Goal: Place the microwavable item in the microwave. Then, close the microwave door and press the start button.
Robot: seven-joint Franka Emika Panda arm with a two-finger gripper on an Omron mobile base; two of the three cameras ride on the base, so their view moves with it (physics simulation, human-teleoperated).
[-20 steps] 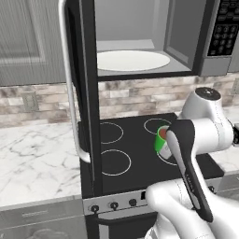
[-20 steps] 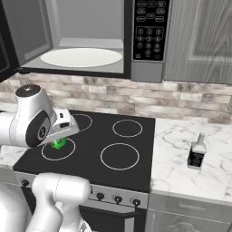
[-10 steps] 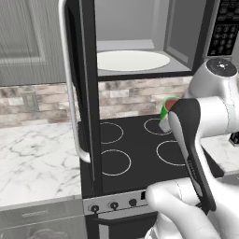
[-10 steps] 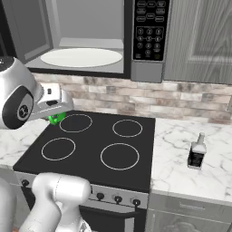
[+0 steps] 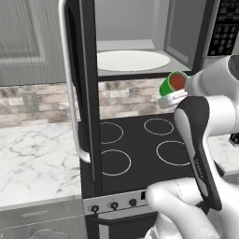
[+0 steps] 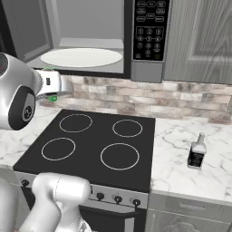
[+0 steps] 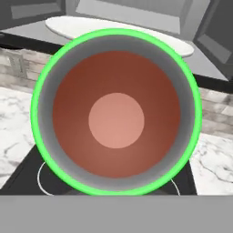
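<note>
The small bright green mug with reddish-brown liquid inside (image 5: 173, 82) is held in the air at the end of the white arm, tipped so that its open mouth faces back toward the hand; in the hand view its green rim (image 7: 116, 111) rings the middle of the picture, seen straight down the bore. The two-finger gripper (image 5: 179, 91) sits right against the mug, with the mug directly in front of it; the fingertips themselves are hidden behind the mug and the wrist, but the jaws are drawn together and clamped on it. The mug hangs above the middle of the black four-ring cooktop (image 5: 140, 149), just below and in front of the front edge of the large dark grey microwave (image 5: 140, 37), not yet inside its cavity. The white round turntable plate (image 5: 133, 60) lies bare on the cavity floor. The wide black microwave door with a long silver bar handle (image 5: 77, 93) stands swung fully open at the left. On the marble counter right of the cooktop stands a small pale grey bottle with a black label (image 6: 196, 152), well apart from the mug.
</note>
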